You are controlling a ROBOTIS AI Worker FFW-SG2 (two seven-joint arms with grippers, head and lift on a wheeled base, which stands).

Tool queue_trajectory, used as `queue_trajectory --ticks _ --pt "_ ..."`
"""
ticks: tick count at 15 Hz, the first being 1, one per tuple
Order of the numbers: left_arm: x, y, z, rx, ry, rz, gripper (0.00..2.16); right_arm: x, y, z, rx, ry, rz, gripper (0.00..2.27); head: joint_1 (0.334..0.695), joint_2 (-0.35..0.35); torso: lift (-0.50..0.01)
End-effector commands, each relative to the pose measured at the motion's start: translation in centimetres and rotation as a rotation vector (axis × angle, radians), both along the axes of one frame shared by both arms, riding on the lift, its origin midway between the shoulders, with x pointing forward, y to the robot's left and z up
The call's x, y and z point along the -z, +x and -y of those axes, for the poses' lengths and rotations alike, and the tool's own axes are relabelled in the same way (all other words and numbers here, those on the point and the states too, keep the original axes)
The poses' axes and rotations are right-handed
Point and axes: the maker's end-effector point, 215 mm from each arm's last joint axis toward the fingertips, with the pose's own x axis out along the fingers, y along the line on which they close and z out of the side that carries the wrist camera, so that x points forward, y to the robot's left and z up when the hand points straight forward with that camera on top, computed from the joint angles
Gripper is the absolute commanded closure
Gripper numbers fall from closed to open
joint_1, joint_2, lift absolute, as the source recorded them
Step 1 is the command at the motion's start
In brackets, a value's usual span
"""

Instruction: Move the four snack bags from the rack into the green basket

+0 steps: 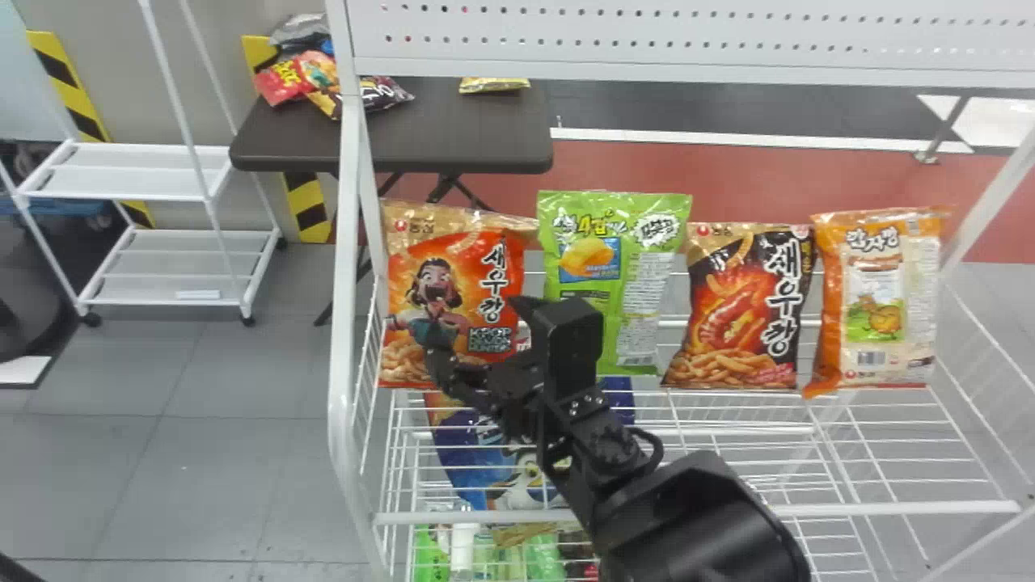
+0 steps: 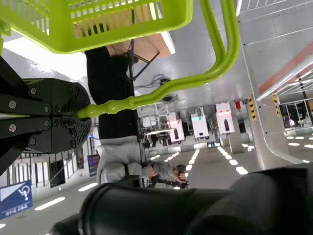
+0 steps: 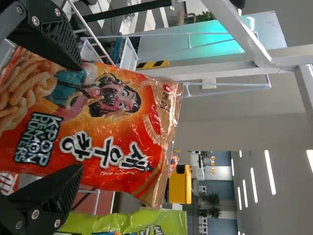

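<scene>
Grey tiled floor (image 1: 218,453) with a red band (image 1: 728,178) beyond; at 11 o'clock in the head view, a dark tabletop (image 1: 453,145) bears a pile of packets (image 1: 311,77), and at 10 o'clock stands a white shelf cart (image 1: 137,182). In the foreground, a white wire rack (image 1: 889,508) supports four snack bags standing upright in a row: an orange bag (image 1: 408,323) at 9 o'clock, a green bag (image 1: 582,271) towards 1 o'clock, a black-and-orange bag (image 1: 744,315) at 3 o'clock, and a cream-and-orange bag (image 1: 877,299) farther out at 3 o'clock, close beside it. A dark blue packet (image 1: 465,457) lies lower in the rack, towards 6 o'clock. The right arm (image 1: 687,517) enters from 5 o'clock, its claw (image 1: 477,319) in front of the orange bag; the right wrist view shows this claw released, its two fingers (image 3: 54,196) set wide apart towards opposite edges of the bag, though whether they touch it cannot be told. The left wrist view shows the left claw (image 2: 83,113) clenched on the handle (image 2: 171,90) of the green basket (image 2: 122,45), whose slotted wall and rim lie beside the handle
</scene>
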Motion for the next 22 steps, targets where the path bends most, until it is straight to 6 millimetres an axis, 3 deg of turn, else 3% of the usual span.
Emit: queue_trajectory --ticks 1,2,4,5,6,10,13,14,17,19,22 --pt "0.0 0.2 -0.1 -0.001 -0.002 0.001 1.51 -0.1 1.7 -0.2 -0.01 -0.002 -0.001 0.15 0.695 -0.028 0.0" --pt "0.0 0.4 -0.1 0.0 -0.001 0.003 1.51 -0.2 2.3 -0.3 -0.02 -0.003 -0.005 0.25 0.695 -0.025 0.0" --pt "-0.1 0.7 -0.1 0.002 -0.008 0.003 1.51 -0.1 2.7 -1.1 -0.073 -0.01 -0.015 0.71 0.695 -0.019 0.0" --pt "0.0 0.8 -0.1 0.003 -0.01 0.001 1.51 0.6 2.6 -1.6 -0.108 -0.019 -0.055 1.37 0.695 -0.014 0.0" --pt "-0.1 0.9 -0.1 0.003 -0.012 0.002 1.51 0.9 2.3 -2.2 -0.123 -0.03 -0.065 1.86 0.695 -0.001 0.0" --pt "-0.1 1.2 -0.5 -0.007 -0.015 0.0 1.51 -0.4 -0.2 -4.4 -0.195 -0.01 -0.043 2.02 0.695 0.028 0.0" --pt "-0.1 1.4 -0.7 -0.011 -0.016 0.001 1.51 -1.5 -2.7 -3.3 -0.17 -0.028 -0.006 2.05 0.695 0.055 0.0" --pt "-0.2 1.5 -0.7 -0.012 -0.016 0.003 1.51 -2.5 -3.3 -2.2 -0.15 -0.018 0.011 2.05 0.695 0.055 0.0" --pt "-0.1 1.7 -0.9 -0.018 -0.013 0.005 1.51 -3.8 -5.6 3.6 -0.084 -0.031 0.02 2.05 0.695 0.01 0.0" --pt "-0.1 1.8 -0.9 -0.018 -0.013 0.006 1.51 -5.8 -8.3 7.3 -0.065 -0.011 0.034 2.05 0.695 -0.034 0.0" --pt "0.0 2.1 -0.9 -0.019 -0.005 0.011 1.51 -9.0 -13.5 13.8 -0.029 0.018 0.032 2.05 0.695 -0.161 0.0"
